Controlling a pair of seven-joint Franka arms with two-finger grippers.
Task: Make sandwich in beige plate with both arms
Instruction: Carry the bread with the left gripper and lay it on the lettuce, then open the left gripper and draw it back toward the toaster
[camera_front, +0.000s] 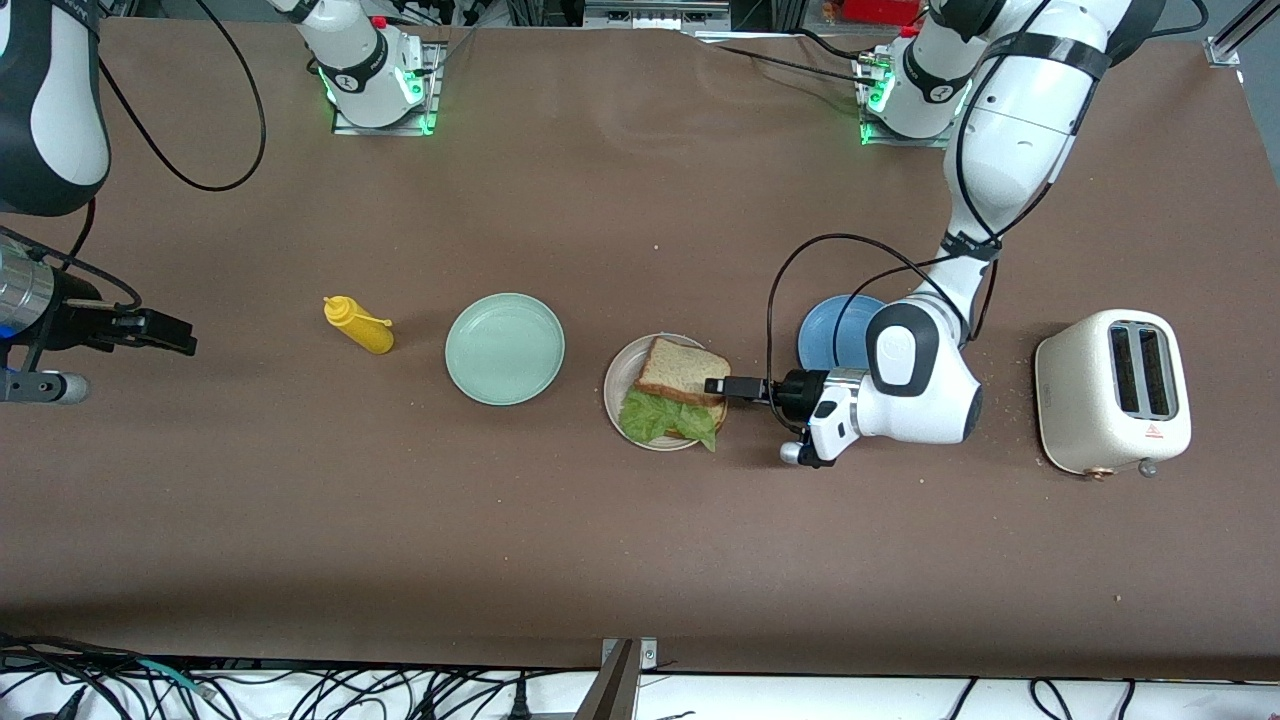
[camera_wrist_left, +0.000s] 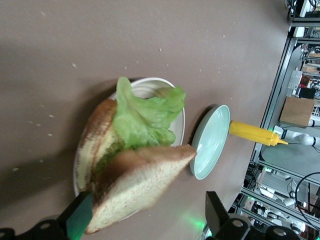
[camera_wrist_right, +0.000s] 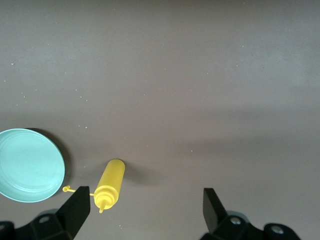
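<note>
Front view, nearest first: round pale beige plate (camera_front: 612, 400) sits mid-table, carrying the sandwich (camera_front: 678, 392) — ruffled green lettuce leaf spilling toward the camera edge, square brown toast slice on top, tilted and not squared up. Left wrist view shows a second slice underneath, lettuce between, top slice sitting askew. Left gripper (camera_front: 718, 386) at the plate's edge toward the left arm's end, fingers spread apart, nothing held, one on each side of the top slice's corner. Judged: stack assembled, bread released; left is pulling clear, maybe straightening. Round mint-green plate (camera_front: 505, 348) empty. Yellow plastic squeeze bottle (camera_front: 359, 325) lying down beside it. Right gripper (camera_front: 160, 331) waits above the table at the right arm's end, fingers apart, empty.
</note>
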